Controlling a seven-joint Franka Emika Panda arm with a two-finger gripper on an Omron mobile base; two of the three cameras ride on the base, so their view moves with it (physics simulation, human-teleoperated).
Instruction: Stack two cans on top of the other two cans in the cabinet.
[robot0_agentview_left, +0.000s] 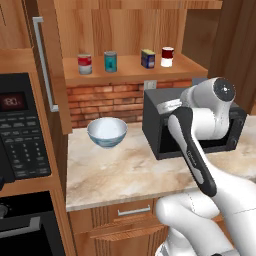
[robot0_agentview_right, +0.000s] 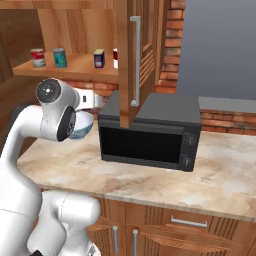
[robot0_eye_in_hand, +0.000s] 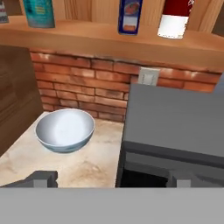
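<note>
Claw (robot0_eye_in_hand: 111, 178) fingers stand apart, empty, over the table; three small cylindrical cans and a blue box stand unstacked along the cabinet's plank shelf (robot0_agentview_left: 135, 64), awaiting pickup.

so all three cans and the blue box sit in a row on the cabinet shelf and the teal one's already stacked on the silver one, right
Not quite: the teal can stands on the cabinet shelf beside the silver can, not on it. The left base view shows all three cans and the blue box in a row, none stacked.
</note>
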